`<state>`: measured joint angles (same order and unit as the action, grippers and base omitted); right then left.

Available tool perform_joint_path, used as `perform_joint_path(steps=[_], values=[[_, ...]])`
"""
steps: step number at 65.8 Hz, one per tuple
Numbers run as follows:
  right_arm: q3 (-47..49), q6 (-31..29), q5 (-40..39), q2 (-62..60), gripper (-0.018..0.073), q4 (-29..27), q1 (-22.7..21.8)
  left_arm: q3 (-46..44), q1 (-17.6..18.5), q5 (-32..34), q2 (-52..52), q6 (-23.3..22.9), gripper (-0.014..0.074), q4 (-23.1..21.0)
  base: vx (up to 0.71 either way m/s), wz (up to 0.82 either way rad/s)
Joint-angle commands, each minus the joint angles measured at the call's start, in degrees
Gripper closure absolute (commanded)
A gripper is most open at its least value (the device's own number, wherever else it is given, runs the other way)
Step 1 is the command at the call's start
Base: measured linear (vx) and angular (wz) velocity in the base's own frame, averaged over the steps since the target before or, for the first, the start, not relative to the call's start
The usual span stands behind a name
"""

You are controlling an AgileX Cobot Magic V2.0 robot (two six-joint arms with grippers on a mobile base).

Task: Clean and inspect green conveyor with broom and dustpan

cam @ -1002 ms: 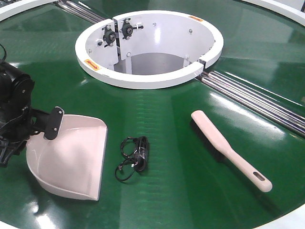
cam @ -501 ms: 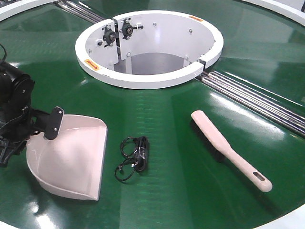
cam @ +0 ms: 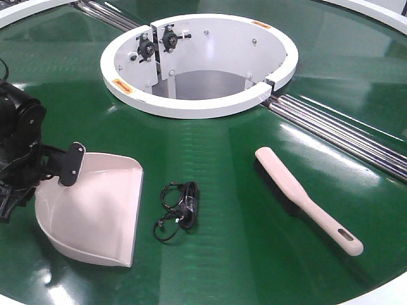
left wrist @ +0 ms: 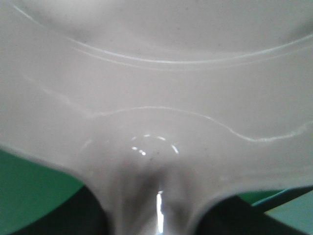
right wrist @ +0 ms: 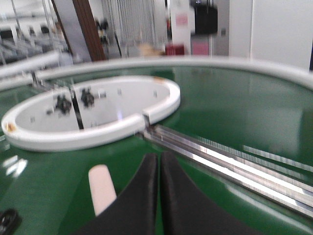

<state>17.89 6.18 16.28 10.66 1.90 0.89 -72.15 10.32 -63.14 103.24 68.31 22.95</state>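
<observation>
The beige dustpan point(cam: 89, 210) lies on the green conveyor point(cam: 241, 254) at the left, its mouth facing right. My left gripper point(cam: 56, 169) is shut on the dustpan's handle, which is hidden under the arm. In the left wrist view the dustpan point(left wrist: 156, 88) fills the frame, and its neck runs down between my left gripper's point(left wrist: 157, 218) dark fingers point(left wrist: 68, 215). The beige broom point(cam: 306, 198) lies flat at the right with its handle end nearest. My right gripper point(right wrist: 159, 161) is shut on nothing, held up high and pointing nearly level, out of the front view.
A tangled black cable point(cam: 178, 208) lies on the belt between dustpan and broom. The white ring hub point(cam: 191, 105) stands behind, with its open well in the middle. Steel roller strips point(cam: 343, 135) run from the hub to the right. The conveyor's white outer rim point(cam: 381, 295) is near.
</observation>
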Motion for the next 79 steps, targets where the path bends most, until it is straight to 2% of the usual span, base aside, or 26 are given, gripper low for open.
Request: perform_joint_path(steps=[1,9,22,33,40,45,62,70,79], values=[[6.41,0.06,3.13,7.97,0.0568,-1.04,-0.09,-1.65,0.45,-0.65,-2.64,-0.84,0.0603,1.21,0.0,0.0],[9.86,0.06,7.92,15.58,0.0568,-1.04,-0.09,-1.65,0.45,-0.65,-2.64,-0.84,0.0603,1.21,0.0,0.0],[9.8,0.47,7.14,22.33,0.0567,-0.4,-0.01,-1.65,0.45,-0.65,-2.64,-0.84,0.0603,1.21,0.0,0.0],[12.56,-2.97,9.97,24.76,0.0535,0.03,1.53,-1.65,0.45,-0.65,-2.64,-0.84,0.0603,1.21,0.0,0.0],[16.34,-6.18,15.64,26.99,0.0454,0.31,5.34,-1.65,0.45,-0.65,-2.64,-0.84,0.0603,1.21,0.0,0.0],[19.18,-7.33,19.89,29.86,0.0363,0.82,7.8,-1.65,0.45,-0.65,-2.64,-0.84,0.0603,1.21,0.0,0.0],[29.45,-7.7,27.36,43.84,0.0064,3.34,14.45,-1.65,0.45,-0.65,-2.64,-0.84,0.0603,1.21,0.0,0.0],[35.21,-7.3,30.89,51.95,-0.001,2.56,14.82,-1.65,0.45,-0.65,-2.64,-0.84,0.0603,1.21,0.0,0.0],[41.51,-7.58,36.32,61.26,-0.0022,2.5,14.73,-1.65,0.45,-0.65,-2.64,-0.84,0.0603,1.21,0.0,0.0]])
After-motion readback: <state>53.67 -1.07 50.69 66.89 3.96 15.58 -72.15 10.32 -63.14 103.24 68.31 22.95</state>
